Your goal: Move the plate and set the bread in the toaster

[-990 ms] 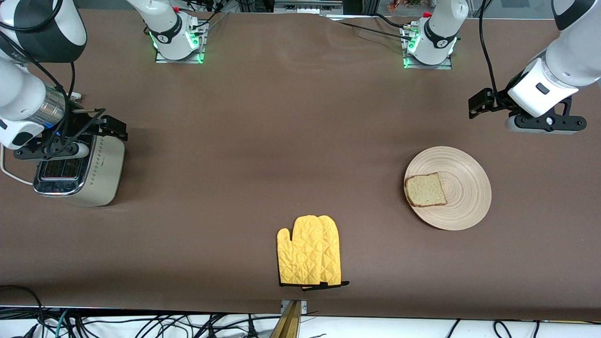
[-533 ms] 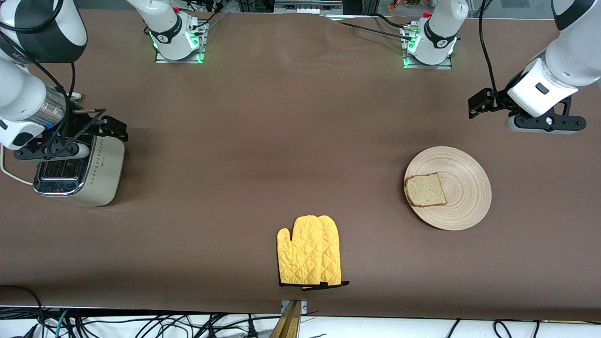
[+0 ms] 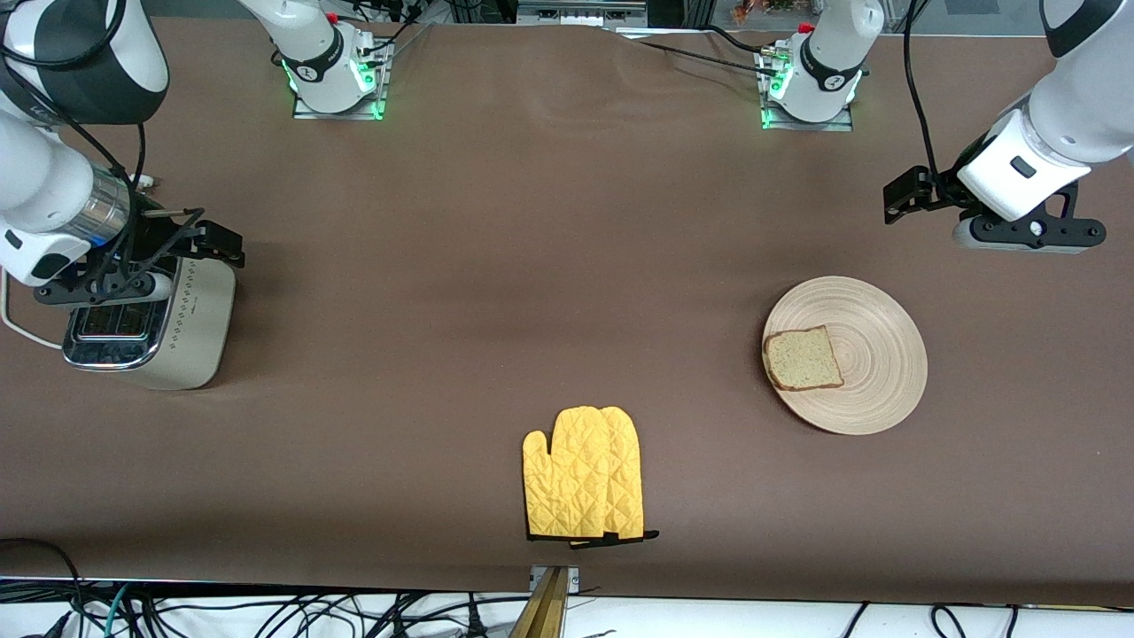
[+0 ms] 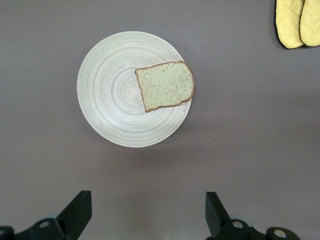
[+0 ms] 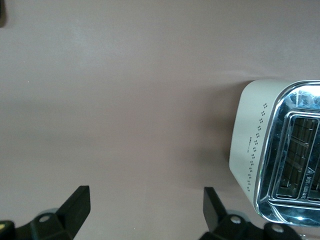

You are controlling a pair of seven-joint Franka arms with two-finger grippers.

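Note:
The round wooden plate point(image 3: 873, 372) lies toward the left arm's end of the table, and the bread point(image 3: 802, 359) rests on the part of it nearest the table's middle. In the left wrist view the plate point(image 4: 112, 95) and bread point(image 4: 165, 86) show whole. My left gripper point(image 3: 1019, 234) hangs open over bare cloth just past the plate's edge, its fingers point(image 4: 80, 207) wide apart and empty. The cream toaster point(image 3: 199, 328) stands at the right arm's end. My right gripper point(image 3: 97, 285) hovers open over the toaster's top, and the toaster point(image 5: 250, 145) sits beside its spread fingers point(image 5: 77, 202).
A yellow quilted mitt point(image 3: 585, 474) lies flat near the table's front edge at mid-table, its tips also showing in the left wrist view as the mitt point(image 4: 297, 22). A white cord point(image 3: 19, 333) trails from the toaster. Brown cloth covers the table between toaster and plate.
The right gripper has stayed almost in place above the toaster. The left arm, plate and bread have not moved.

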